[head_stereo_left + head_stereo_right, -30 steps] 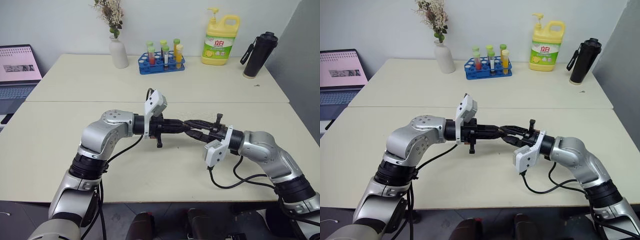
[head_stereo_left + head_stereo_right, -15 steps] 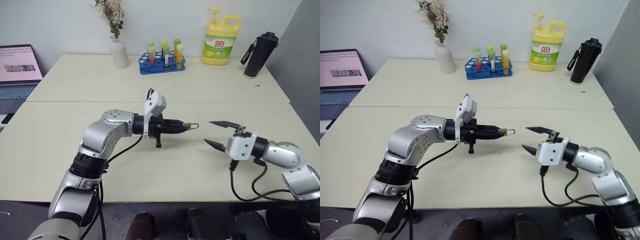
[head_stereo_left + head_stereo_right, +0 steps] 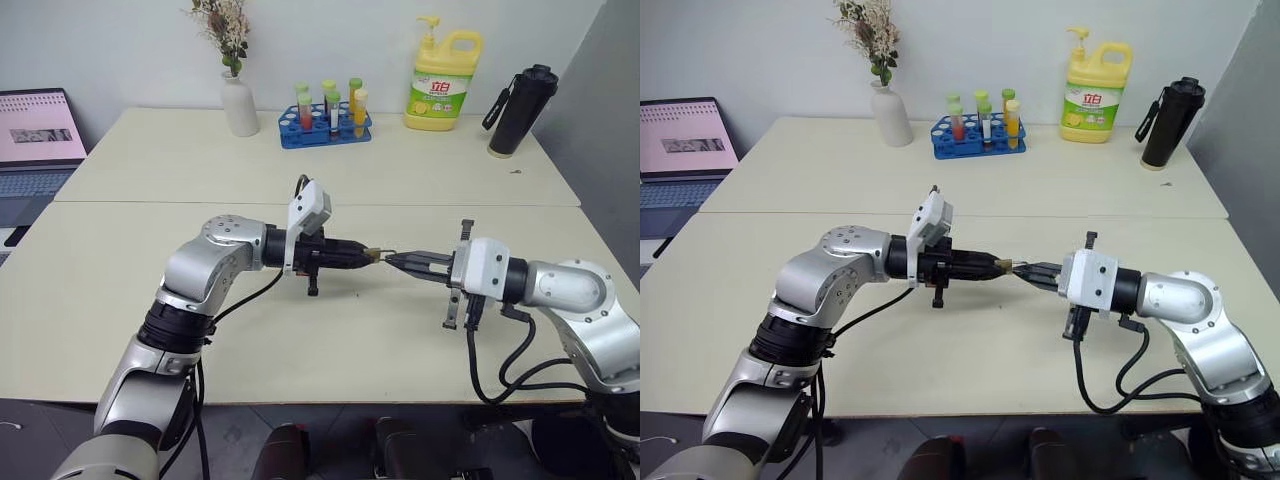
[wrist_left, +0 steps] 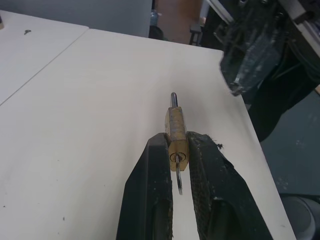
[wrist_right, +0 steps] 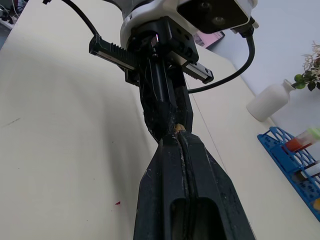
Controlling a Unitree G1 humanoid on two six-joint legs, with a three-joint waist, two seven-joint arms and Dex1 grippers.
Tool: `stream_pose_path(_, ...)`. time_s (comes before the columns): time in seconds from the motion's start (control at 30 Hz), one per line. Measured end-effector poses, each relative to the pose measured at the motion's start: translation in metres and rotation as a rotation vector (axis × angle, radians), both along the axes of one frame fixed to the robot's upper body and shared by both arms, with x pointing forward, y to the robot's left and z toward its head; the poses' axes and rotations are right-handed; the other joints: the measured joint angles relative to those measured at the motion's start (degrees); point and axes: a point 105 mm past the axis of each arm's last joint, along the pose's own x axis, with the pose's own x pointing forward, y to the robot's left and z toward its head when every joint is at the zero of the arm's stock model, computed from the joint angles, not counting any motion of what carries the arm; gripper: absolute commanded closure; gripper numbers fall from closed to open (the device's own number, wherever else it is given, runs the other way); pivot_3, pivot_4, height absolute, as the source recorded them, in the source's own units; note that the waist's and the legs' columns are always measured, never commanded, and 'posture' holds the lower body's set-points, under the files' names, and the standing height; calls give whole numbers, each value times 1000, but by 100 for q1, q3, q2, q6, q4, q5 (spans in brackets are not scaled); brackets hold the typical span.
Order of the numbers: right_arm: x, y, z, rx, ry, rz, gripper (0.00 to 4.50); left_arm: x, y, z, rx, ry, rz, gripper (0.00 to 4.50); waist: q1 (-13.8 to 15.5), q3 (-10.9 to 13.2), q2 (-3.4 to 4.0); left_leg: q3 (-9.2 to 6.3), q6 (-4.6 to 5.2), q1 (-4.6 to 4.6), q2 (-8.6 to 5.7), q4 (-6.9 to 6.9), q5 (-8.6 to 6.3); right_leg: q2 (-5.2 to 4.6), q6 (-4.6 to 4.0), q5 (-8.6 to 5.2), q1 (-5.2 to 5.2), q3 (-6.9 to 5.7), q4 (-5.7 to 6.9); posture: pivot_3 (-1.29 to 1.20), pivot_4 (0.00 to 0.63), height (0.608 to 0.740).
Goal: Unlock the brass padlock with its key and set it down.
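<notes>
Brass padlock (image 4: 176, 134), key (image 4: 179, 178) in its keyhole, sits pinched between the left gripper (image 3: 362, 255)'s narrowly parted fingers above the table (image 3: 300, 340), while the right gripper (image 3: 392, 260), fingers pressed together, meets it at the shackle end.

The yellow detergent bottle (image 3: 443, 79) bears a label reading "立白".

Dull, slightly scuffed brass is being shown by the brass padlock (image 4: 176, 135), bright silvery metal by the key (image 4: 179, 178). Matt, rough black plastic is being shown by the left end effector (image 4: 179, 165), above the smooth matt cream desk (image 4: 85, 130).
</notes>
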Motion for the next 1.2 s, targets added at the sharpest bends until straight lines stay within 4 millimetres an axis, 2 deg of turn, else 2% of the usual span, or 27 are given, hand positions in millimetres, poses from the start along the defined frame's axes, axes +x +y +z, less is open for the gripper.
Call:
stream_pose_path(0.2,8,-6,-14,-54,20,-9,4500,-5,-1,2,4,2,-23,4340,-1,0,0,1,0,1,0,0,0,1,1,-1,0,-1,1,0,150,740)
stream_pose_path(0.93,21,-13,-19,-72,1,22,4500,-17,5,-1,47,-12,-67,4340,-3,0,0,1,0,3,1,-1,0,1,-1,1,-1,-2,2,0,150,740)
stream_pose_path(1.2,19,-8,-33,-105,44,82,4500,-18,5,0,40,-8,-79,4340,-2,0,0,1,0,2,1,0,0,1,-5,3,-1,-2,2,0,150,740)
